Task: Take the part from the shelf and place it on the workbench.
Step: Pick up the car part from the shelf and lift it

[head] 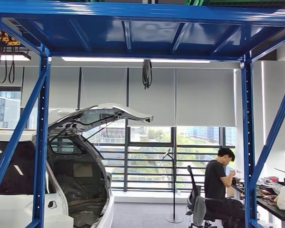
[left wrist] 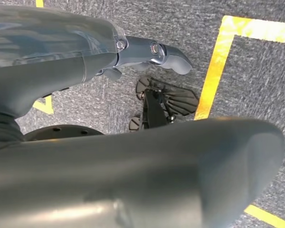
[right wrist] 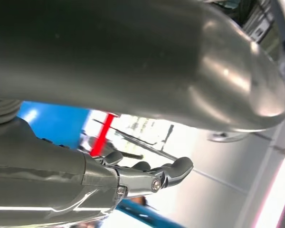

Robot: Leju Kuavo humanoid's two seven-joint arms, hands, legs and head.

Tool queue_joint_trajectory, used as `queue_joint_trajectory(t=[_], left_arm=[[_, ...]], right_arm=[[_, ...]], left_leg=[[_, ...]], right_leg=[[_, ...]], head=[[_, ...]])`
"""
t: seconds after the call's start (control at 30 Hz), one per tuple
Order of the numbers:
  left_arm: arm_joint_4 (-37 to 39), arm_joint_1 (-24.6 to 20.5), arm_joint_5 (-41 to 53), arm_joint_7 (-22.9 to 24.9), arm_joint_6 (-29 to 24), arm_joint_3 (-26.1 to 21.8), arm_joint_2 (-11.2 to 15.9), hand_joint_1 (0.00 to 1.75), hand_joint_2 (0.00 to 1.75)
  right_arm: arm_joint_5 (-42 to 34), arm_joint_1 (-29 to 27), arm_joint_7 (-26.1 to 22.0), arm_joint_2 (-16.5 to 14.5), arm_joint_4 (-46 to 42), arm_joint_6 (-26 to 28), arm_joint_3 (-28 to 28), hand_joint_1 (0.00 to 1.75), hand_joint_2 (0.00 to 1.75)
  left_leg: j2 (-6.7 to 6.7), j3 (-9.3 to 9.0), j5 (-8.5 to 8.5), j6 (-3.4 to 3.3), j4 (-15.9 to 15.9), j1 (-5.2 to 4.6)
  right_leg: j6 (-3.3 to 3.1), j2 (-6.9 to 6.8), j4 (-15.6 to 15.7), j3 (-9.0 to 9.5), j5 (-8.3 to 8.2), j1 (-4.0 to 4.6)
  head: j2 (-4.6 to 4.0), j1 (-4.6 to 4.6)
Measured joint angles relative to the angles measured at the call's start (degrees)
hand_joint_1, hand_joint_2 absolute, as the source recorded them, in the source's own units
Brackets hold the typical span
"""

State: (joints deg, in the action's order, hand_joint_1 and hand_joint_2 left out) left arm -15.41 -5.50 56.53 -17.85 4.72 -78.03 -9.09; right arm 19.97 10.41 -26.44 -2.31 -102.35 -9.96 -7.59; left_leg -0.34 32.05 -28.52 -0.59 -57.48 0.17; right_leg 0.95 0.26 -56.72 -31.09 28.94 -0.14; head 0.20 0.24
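Observation:
The blue steel shelf frame (head: 248, 142) fills the head view, with its upper deck (head: 141, 33) seen from below. In the left wrist view my left hand (left wrist: 109, 66) hangs over grey carpet, its fingers (left wrist: 169, 53) stretched out apart from the thick thumb, holding nothing. In the right wrist view my right hand (right wrist: 98, 175) is raised in front of blue framing, its fingers (right wrist: 175, 170) extended and nothing between them and the thumb.
Beyond the frame stands a white car (head: 80, 185) with its tailgate lifted. A person (head: 216, 183) sits on a chair at a cluttered dark table (head: 277, 211) on the right. A thin floor stand (head: 174, 190) stands mid-room. Yellow tape lines (left wrist: 216, 61) mark the carpet.

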Motion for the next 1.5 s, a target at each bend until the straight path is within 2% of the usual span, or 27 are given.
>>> queue_joint_trajectory(t=[0.2,0.47,1.27,1.5], left_arm=[[0.0,0.0,0.4,0.3,0.2,0.0,0.0,0.0,0.0],[0.0,0.0,0.5,0.4,0.1,0.0,0.0,0.0,0.0],[0.0,0.1,0.6,0.7,0.0,0.0,0.0,0.0,0.0],[0.0,0.1,0.6,0.7,0.0,0.0,0.0,0.0,0.0]], right_arm=[[0.8,5.0,1.3,3.1,-1.2,-0.1,6.8,0.0,0.0],[0.8,5.5,1.6,4.6,-2.0,0.7,11.7,0.0,0.0],[0.1,2.8,1.7,5.9,-3.0,2.0,13.0,0.0,0.0],[0.0,2.5,1.7,5.9,-3.0,2.0,13.0,0.0,0.0]], left_leg=[[-0.01,0.0,0.0,0.0,0.0,0.0],[-0.01,0.02,0.0,0.0,0.0,0.02],[-0.01,0.02,-0.01,-0.02,-0.1,-0.04],[-0.02,0.09,-0.19,-0.33,-0.3,-0.3]], right_leg=[[0.0,-0.01,0.0,-0.01,0.0,0.01],[0.0,-0.01,0.0,-0.03,0.01,0.02],[0.03,-0.03,0.0,-0.03,-0.02,-0.02],[0.32,-0.05,0.1,-0.03,-0.06,-0.32]], head=[[0.0,0.0],[0.0,0.0],[0.0,0.0],[0.0,0.0]])
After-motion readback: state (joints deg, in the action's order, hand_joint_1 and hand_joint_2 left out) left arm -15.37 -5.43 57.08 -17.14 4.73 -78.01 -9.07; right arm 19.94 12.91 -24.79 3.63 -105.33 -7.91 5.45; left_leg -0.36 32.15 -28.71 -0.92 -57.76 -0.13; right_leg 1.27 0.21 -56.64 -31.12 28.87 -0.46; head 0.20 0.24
